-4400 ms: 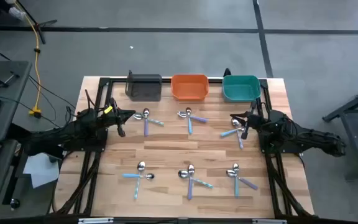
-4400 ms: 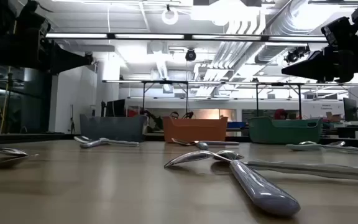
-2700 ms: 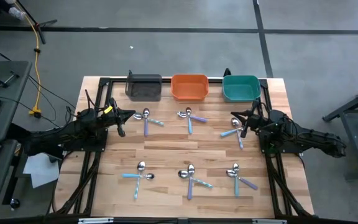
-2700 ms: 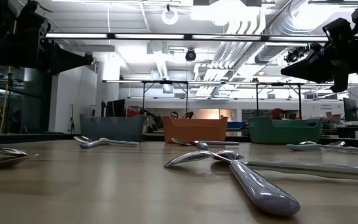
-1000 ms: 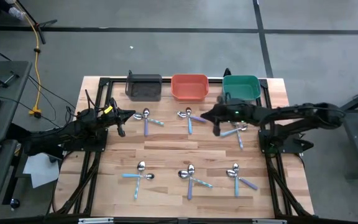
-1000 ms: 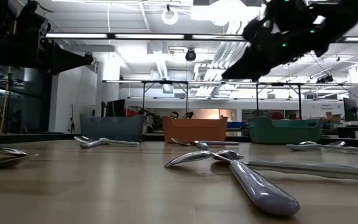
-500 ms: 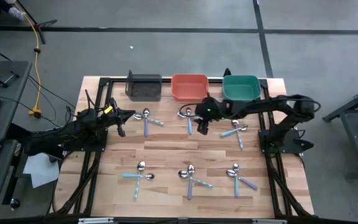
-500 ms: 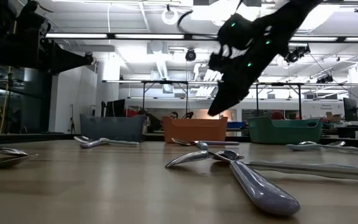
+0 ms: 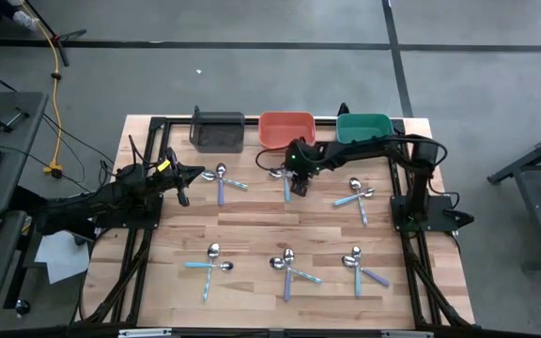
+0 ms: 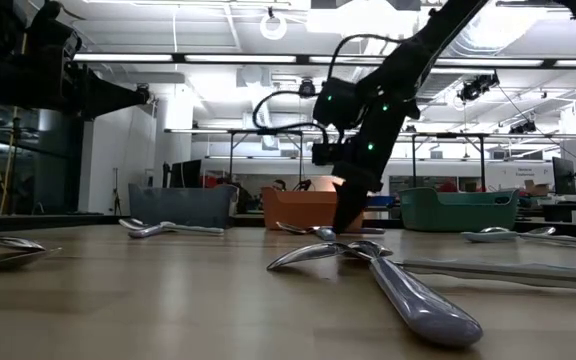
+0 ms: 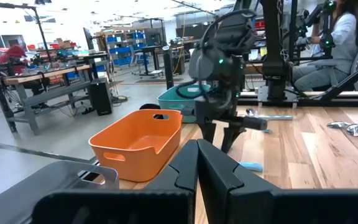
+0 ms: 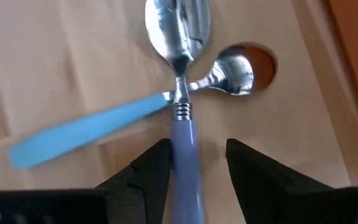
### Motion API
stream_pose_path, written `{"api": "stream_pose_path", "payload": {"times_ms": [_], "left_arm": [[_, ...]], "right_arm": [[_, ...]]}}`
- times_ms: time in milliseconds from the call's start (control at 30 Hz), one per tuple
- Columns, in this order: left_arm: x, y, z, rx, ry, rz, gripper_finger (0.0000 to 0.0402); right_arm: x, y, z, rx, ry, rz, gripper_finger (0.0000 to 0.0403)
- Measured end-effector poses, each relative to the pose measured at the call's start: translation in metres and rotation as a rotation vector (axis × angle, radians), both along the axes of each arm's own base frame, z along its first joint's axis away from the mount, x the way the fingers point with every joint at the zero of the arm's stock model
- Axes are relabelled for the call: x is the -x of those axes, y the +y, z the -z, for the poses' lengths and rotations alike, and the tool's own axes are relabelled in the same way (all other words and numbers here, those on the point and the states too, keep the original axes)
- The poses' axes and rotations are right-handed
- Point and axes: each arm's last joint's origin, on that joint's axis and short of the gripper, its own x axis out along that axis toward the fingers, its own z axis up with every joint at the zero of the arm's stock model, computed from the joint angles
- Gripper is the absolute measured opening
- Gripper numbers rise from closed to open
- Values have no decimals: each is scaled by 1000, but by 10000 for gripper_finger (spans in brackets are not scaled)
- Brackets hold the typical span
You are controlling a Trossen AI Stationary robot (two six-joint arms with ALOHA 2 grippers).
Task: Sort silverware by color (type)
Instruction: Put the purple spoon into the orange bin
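The right gripper (image 12: 194, 165), fingers apart, straddles the lavender-handled spoon (image 12: 182, 143) crossed over a light blue spoon (image 12: 92, 130) near the orange bin (image 9: 285, 131), its handle seemingly running lengthwise between them, while the left gripper (image 9: 182, 185) waits closed.

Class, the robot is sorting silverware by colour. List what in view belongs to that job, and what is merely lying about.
Belongs to the job:
- spoons, crossed in pairs on the table
- lavender-handled spoon between the right tool's open fingers
- grey bin, orange bin, teal bin

Lying about:
- yellow cable on the floor
- left tool, waiting at the table's left edge
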Motion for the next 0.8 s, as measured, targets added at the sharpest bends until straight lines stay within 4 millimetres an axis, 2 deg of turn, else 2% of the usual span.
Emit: {"api": "stream_pose_path", "payload": {"times_ms": [167, 433, 600, 800], "left_arm": [[0, 0, 0, 0, 0, 0, 3], [0, 0, 0, 0, 1, 0, 3], [0, 0, 0, 0, 0, 0, 3], [0, 0, 0, 0, 0, 0, 3]], "right_arm": [[-1, -6, 4, -49, -7, -4, 110], [0, 0, -2, -50, -5, -22, 18], [4, 10, -22, -41, -28, -51, 6], [11, 16, -63, 6, -141, -74, 5]]}}
